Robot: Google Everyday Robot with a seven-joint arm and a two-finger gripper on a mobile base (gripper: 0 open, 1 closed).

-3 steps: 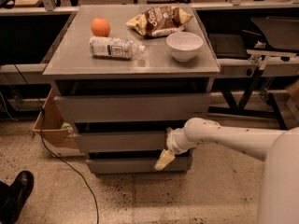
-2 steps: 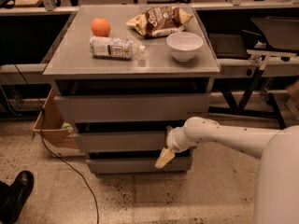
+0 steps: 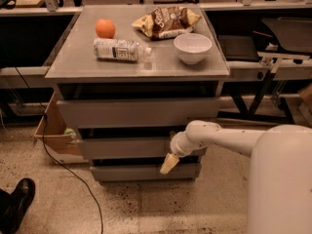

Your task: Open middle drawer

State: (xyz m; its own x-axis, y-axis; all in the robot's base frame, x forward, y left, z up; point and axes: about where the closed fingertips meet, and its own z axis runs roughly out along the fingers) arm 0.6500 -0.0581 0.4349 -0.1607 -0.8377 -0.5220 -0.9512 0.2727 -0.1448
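As before, tool (image 3: 169, 164) (cream-tipped) low at middle drawer (image 3: 126, 147), right side.

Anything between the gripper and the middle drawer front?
Nothing in the camera view. The gripper hangs before the lower right edge of the middle drawer; contact cannot be told.
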